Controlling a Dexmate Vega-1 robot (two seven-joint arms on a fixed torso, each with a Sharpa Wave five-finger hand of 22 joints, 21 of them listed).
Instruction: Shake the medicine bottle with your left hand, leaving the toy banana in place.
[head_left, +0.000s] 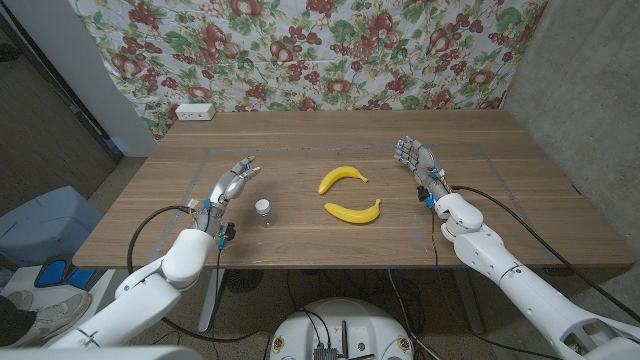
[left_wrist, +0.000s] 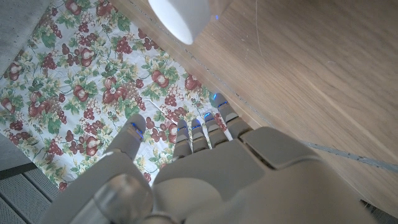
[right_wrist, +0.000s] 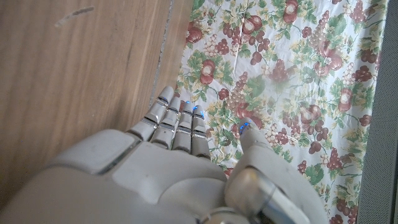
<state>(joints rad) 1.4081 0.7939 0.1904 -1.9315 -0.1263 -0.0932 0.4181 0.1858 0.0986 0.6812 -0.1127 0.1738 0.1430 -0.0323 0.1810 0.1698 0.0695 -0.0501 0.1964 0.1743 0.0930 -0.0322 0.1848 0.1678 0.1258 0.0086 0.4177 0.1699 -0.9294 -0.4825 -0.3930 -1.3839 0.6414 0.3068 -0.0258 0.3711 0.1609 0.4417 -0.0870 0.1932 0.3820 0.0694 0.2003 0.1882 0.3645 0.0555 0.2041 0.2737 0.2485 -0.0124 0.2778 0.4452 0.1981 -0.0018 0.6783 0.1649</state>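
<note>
Now my left hand (head_left: 231, 184) hovers spread, holding nothing, beside the medicine bottle (head_left: 263, 212); my right hand (head_left: 418, 163) is spread too, near two toy bananas (head_left: 341, 178).

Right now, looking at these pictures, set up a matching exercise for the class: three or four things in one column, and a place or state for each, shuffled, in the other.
Things:
1. medicine bottle
2. toy bananas
3. left hand
4. white power strip

Places or states:
A. at the table's far edge, by the fruit-patterned cloth
B. open, holding nothing, just beside the bottle
C. yellow, two lying near the middle of the table
D. small, upright, white cap, between the left hand and the bananas

Pairs: 1-D, 2-C, 3-B, 4-A
</note>
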